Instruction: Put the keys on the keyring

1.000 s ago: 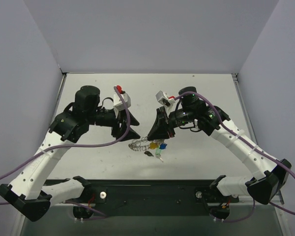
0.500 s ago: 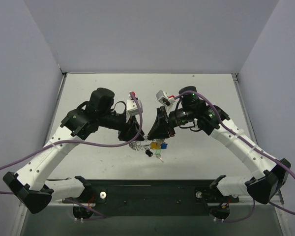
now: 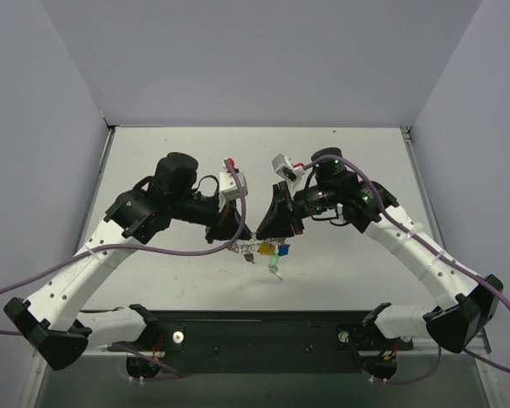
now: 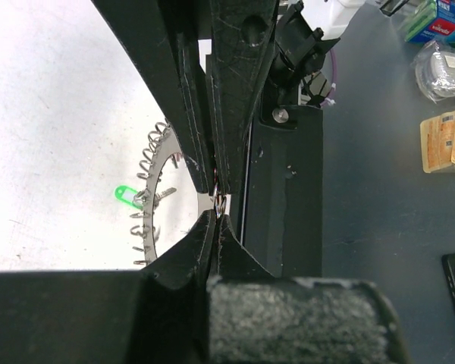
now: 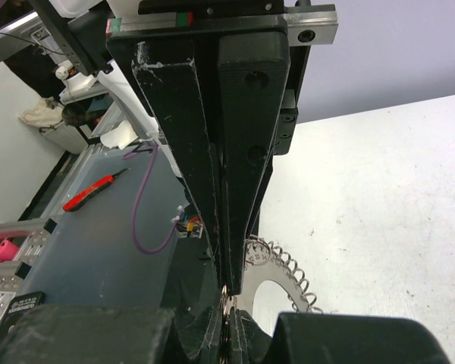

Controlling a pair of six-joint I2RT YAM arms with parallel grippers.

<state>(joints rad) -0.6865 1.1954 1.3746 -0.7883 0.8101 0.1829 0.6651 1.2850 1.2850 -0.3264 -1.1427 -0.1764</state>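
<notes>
The silvery keyring [image 3: 242,248] with its coiled rim hangs between my two grippers, which meet tip to tip over the middle of the table. My left gripper [image 3: 235,239] is shut on a thin metal loop at the ring's rim [image 4: 218,202]. My right gripper [image 3: 262,236] is shut on the same rim from the other side [image 5: 227,302]. The ring's coils [image 4: 153,178] [image 5: 288,274] curve away beside the fingers. A yellow key [image 3: 264,249], a blue key [image 3: 281,251] and a green key [image 3: 274,264] [image 4: 124,195] cluster at the ring, under the right gripper.
The black base rail [image 3: 263,327] runs along the near table edge. Grey walls close in the left, right and back. Off the table, snack packets [image 4: 440,140] and a red-handled tool [image 5: 95,189] lie on a grey bench top.
My left arm swung right to the keyring and its jaws went from open to shut on the rim. The ring and keys shifted slightly. The right gripper stayed shut in place.
</notes>
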